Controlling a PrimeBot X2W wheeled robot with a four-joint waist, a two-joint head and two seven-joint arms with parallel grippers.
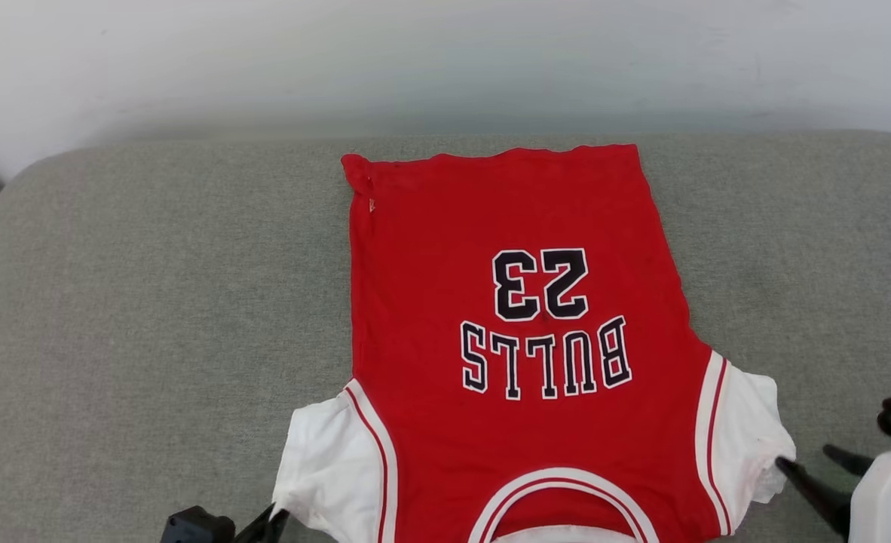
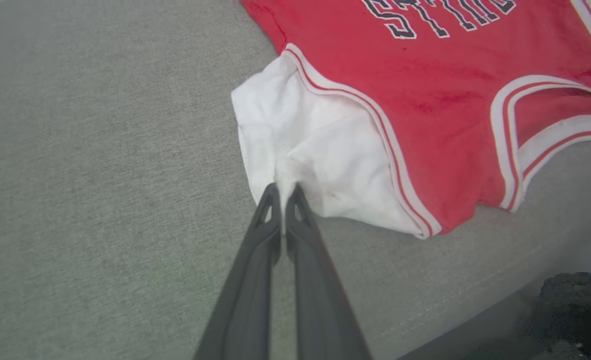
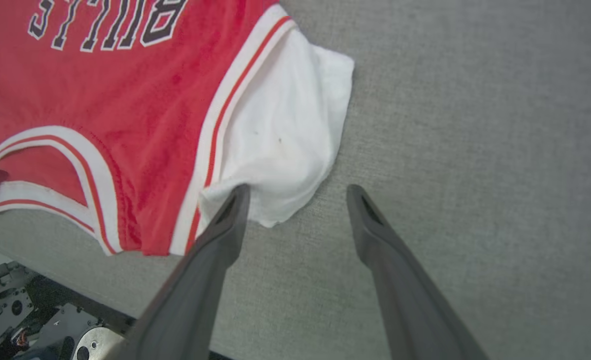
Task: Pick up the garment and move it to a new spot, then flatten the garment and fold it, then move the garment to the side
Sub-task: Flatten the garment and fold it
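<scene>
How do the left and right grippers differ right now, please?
The left gripper is shut on a white sleeve of the garment; the right gripper is open, holding nothing. The left's jaws lie together; the right's stand apart, one tip at the other sleeve's edge. Both sit at the collar end.

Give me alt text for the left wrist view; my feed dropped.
The left gripper, jaws shut, pinches a white sleeve of the red garment, which lies spread on a grey padded surface. Black lettering runs off the top edge.
</scene>
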